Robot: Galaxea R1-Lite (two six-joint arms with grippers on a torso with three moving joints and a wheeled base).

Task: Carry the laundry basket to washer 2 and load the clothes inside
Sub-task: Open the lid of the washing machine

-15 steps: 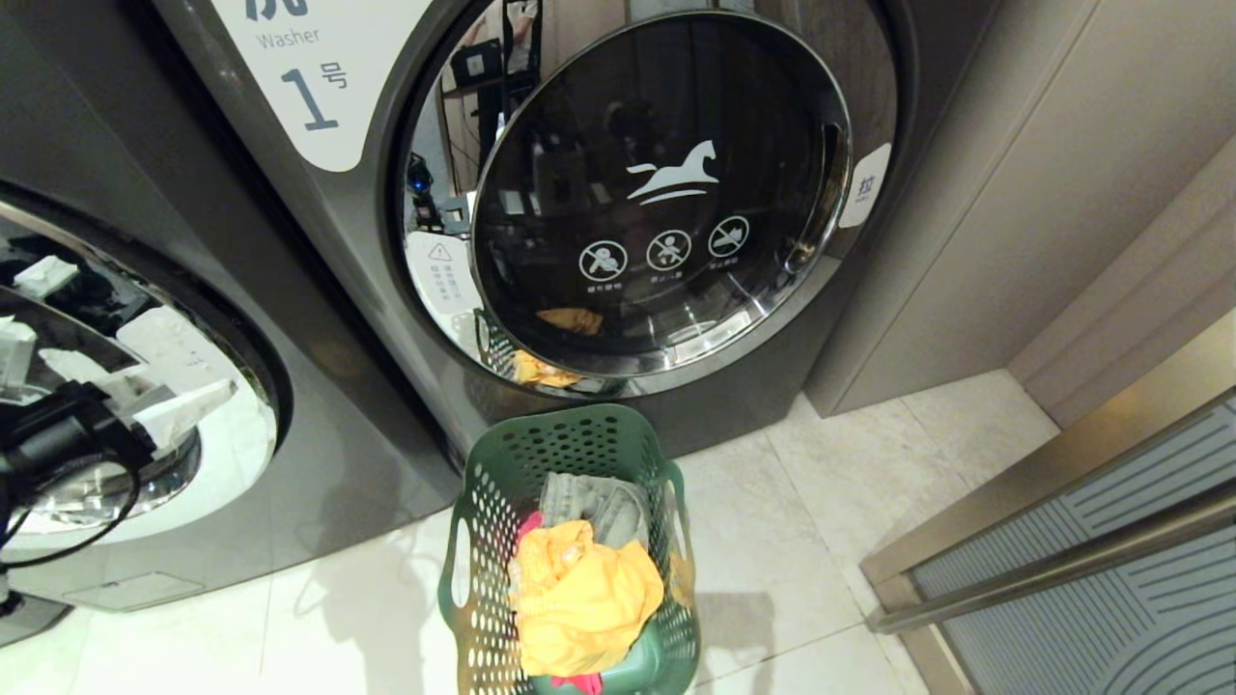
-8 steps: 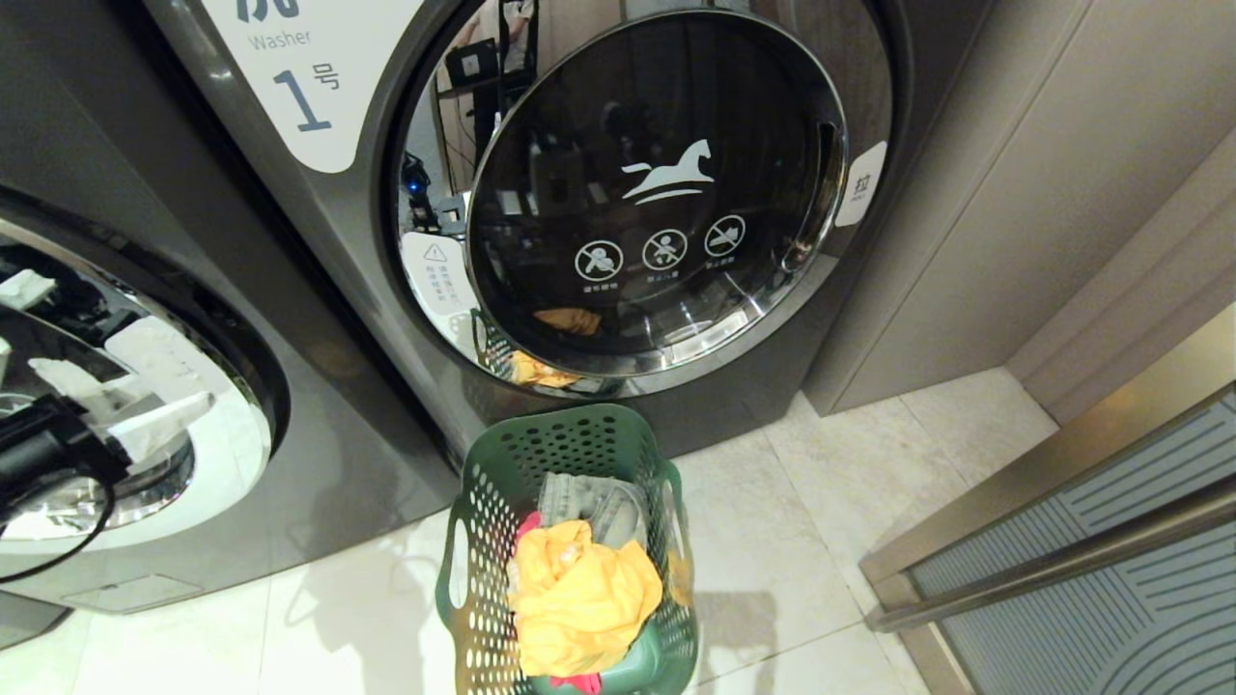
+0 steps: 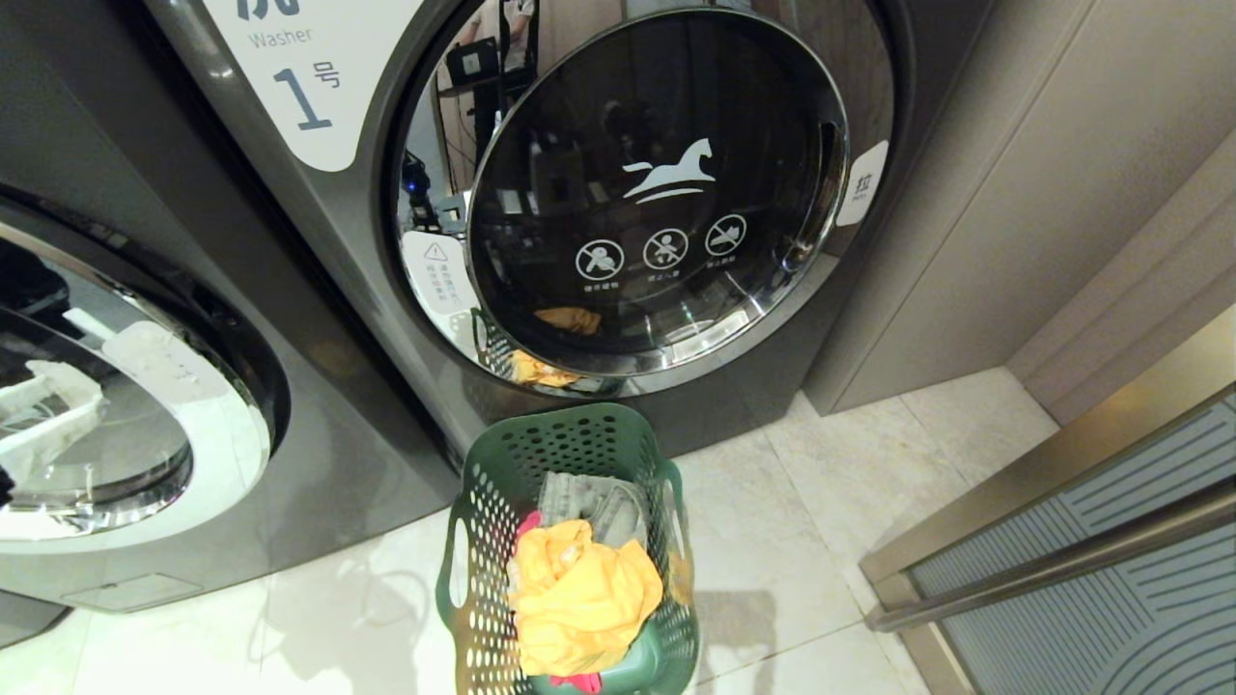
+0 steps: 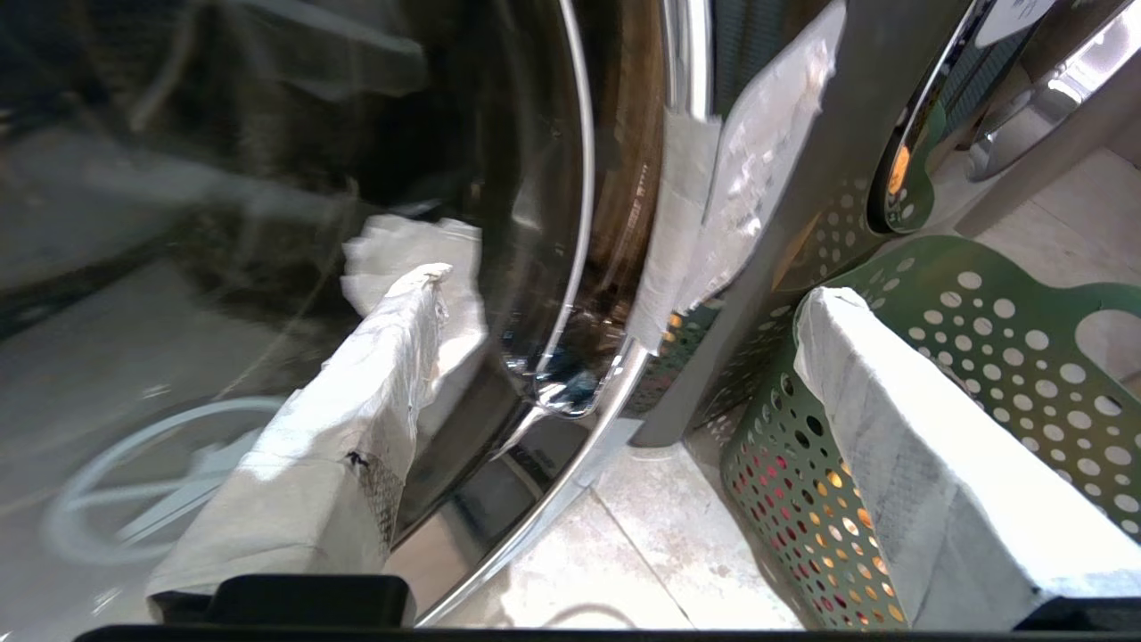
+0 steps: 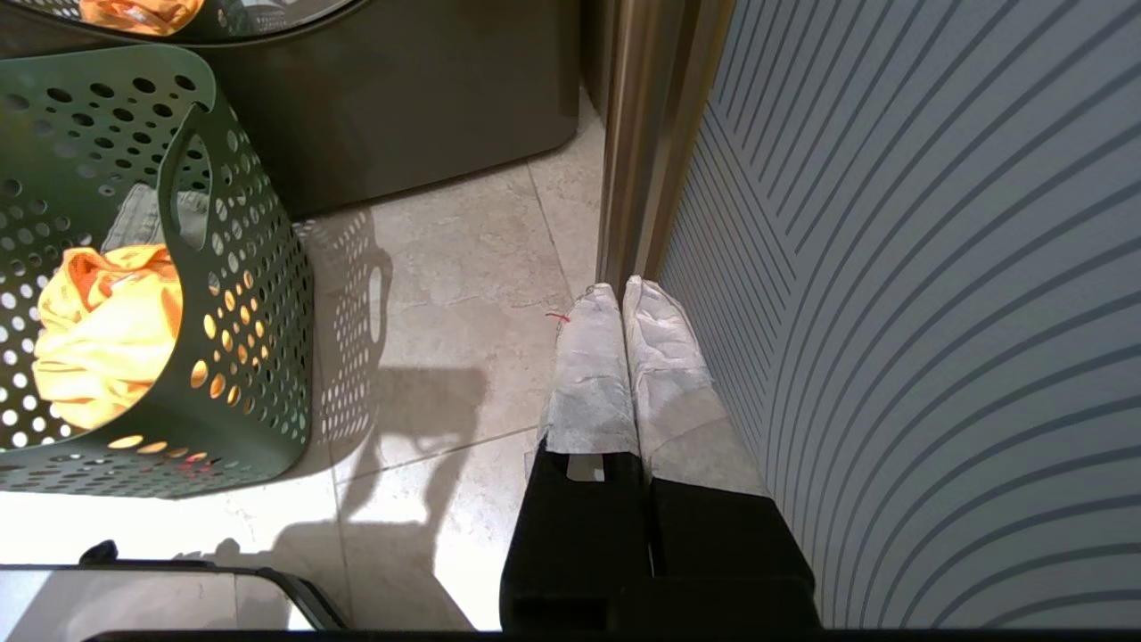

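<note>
The dark green laundry basket (image 3: 570, 423) stands on the tiled floor before the washer labelled 1 (image 3: 307, 97). In it lie the clothes: a yellow garment (image 3: 579, 598) on top, a grey-green denim piece (image 3: 594, 502) behind it, and a pink-red bit (image 3: 528, 526). To the left stands a like washer (image 3: 319, 463) with a chrome-ringed door (image 4: 584, 223). Its numeral is out of view, so I cannot tell whether it is washer 2. My left gripper (image 4: 624, 285) is open and empty, in front of that door's glass. My right gripper (image 5: 615, 290) hangs shut and empty to the basket's (image 5: 258, 267) right.
Washer 1's round glass door (image 3: 657, 193) is shut and mirrors the basket. A beige wall panel (image 3: 1014, 193) rises to the right. A ribbed blue-grey panel with a metal rail (image 3: 1062, 560) runs along the right, close to my right gripper. Pale floor tiles (image 3: 821, 541) surround the basket.
My left arm, earlier dark against the left washer's door at the picture's left edge, has slid out of the head view to the left. The basket and clothes lie as before.
</note>
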